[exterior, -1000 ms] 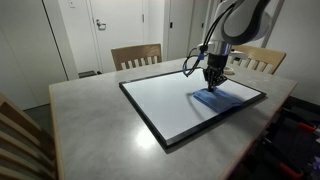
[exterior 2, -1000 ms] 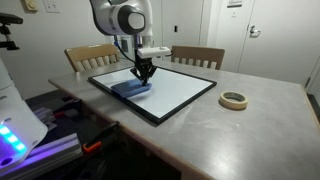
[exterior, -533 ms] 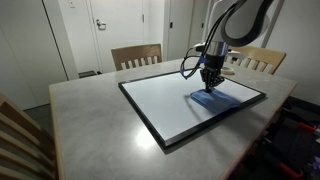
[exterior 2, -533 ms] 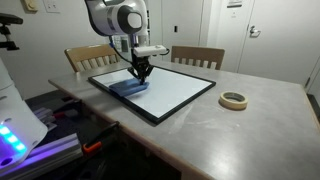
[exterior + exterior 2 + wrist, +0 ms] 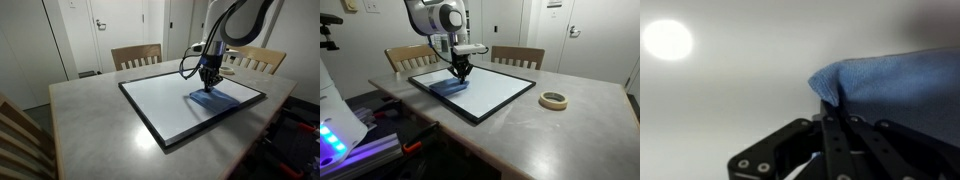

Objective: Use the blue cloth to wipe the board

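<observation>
Pinching the blue cloth (image 5: 902, 84), the claw (image 5: 835, 110) has its fingers drawn together on a raised fold at the cloth's edge in the wrist view. In both exterior views the claw (image 5: 210, 86) (image 5: 461, 77) points straight down at the board (image 5: 168, 100) (image 5: 502, 90), holding a fold of the cloth (image 5: 216, 100) (image 5: 448, 87) raised a little above the white face near one short end of the board. The board lies on the grey surface (image 5: 575, 132), and a tape roll (image 5: 554, 100) sits off the board's adjacent side.
</observation>
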Robot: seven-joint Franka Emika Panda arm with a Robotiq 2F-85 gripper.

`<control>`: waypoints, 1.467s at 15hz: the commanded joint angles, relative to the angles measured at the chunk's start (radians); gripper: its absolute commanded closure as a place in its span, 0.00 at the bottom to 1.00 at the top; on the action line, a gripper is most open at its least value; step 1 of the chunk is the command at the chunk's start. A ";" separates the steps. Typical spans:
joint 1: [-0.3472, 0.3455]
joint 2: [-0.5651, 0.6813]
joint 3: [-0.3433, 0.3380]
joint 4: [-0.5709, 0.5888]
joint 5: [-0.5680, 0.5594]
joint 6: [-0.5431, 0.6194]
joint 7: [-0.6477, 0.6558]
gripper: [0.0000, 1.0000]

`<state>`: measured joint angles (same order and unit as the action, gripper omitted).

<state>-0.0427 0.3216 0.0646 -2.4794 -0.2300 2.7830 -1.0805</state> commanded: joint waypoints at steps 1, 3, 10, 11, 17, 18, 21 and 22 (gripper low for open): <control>0.022 0.011 -0.014 0.031 -0.050 -0.021 0.040 0.99; 0.012 0.024 -0.011 0.052 -0.053 -0.018 0.029 0.99; -0.030 0.094 -0.003 0.135 -0.028 -0.010 -0.011 0.99; -0.033 0.107 -0.002 0.150 -0.028 -0.015 -0.011 0.99; -0.021 0.162 -0.002 0.270 -0.036 -0.056 0.006 0.99; -0.014 0.161 -0.005 0.284 -0.043 -0.062 0.012 0.99; -0.008 0.170 -0.010 0.321 -0.047 -0.075 0.016 0.99; -0.012 0.173 -0.007 0.332 -0.043 -0.079 0.011 0.99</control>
<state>-0.0527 0.4713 0.0564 -2.1990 -0.2565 2.7377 -1.0730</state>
